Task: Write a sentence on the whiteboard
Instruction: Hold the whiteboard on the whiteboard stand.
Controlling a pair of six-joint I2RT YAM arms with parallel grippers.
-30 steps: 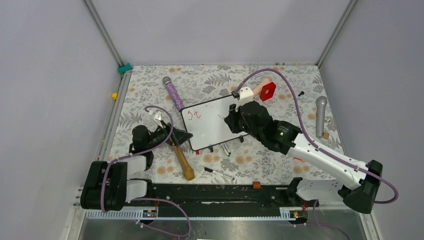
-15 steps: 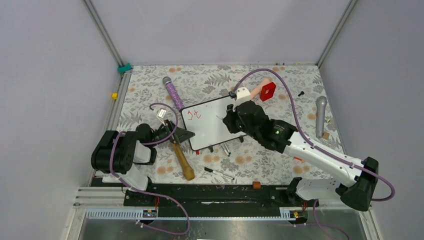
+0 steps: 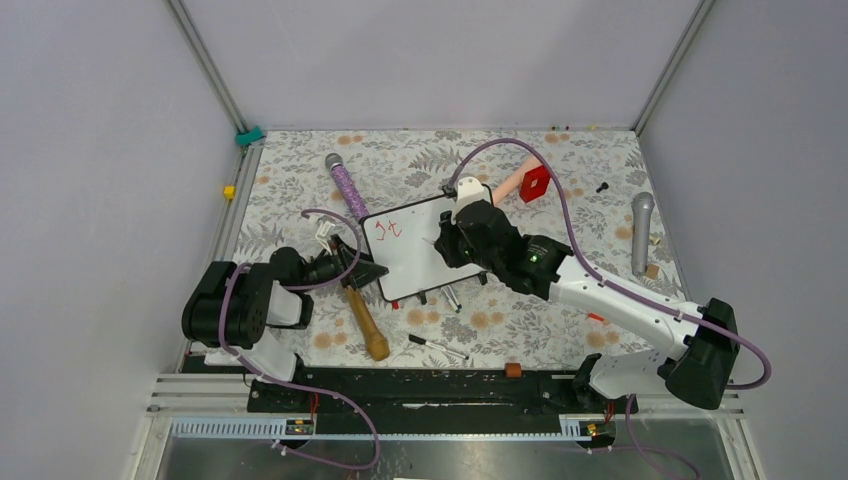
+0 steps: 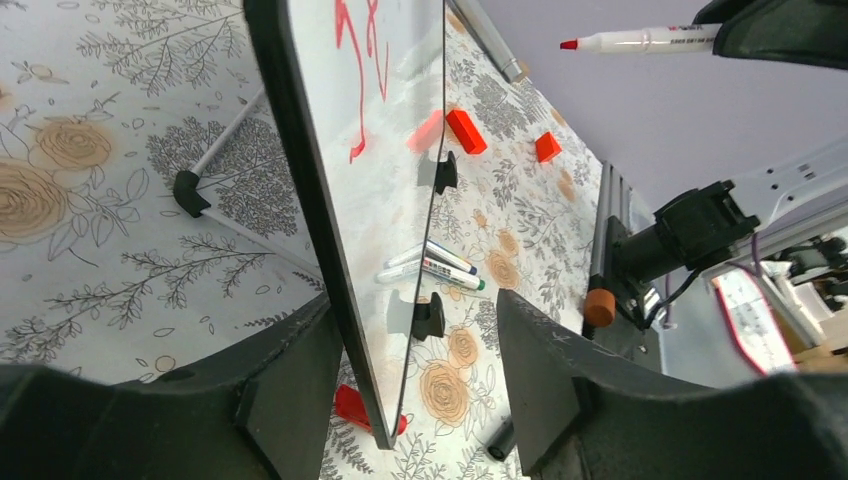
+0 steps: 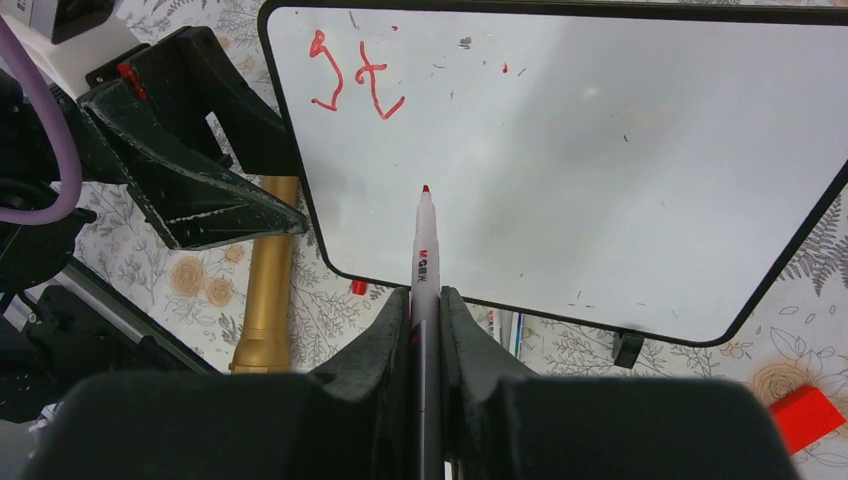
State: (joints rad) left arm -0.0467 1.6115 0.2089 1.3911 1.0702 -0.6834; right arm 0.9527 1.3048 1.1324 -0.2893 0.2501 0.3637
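- The right gripper is clamped on a red marker. The pen runs straight out between the fingers, cap off, red tip pointing up the frame.
- In the left wrist view the marker tip sits in the upper right, lifted off the board's face.
- The left gripper has its jaws apart, astride the near edge of the whiteboard. One finger lies close against the black frame; contact is hard to judge from here. The other stands off with a visible gap.
- The whiteboard lies centre frame in the top view, tilted, propped on its small black feet over the floral table cover.
- Of the sentence, only two red letters, "st", show in the board's upper left corner.
- A gold-handled tool lies below left of the board, and loose pens beneath it.
- A purple microphone lies upper left, a red block upper right.
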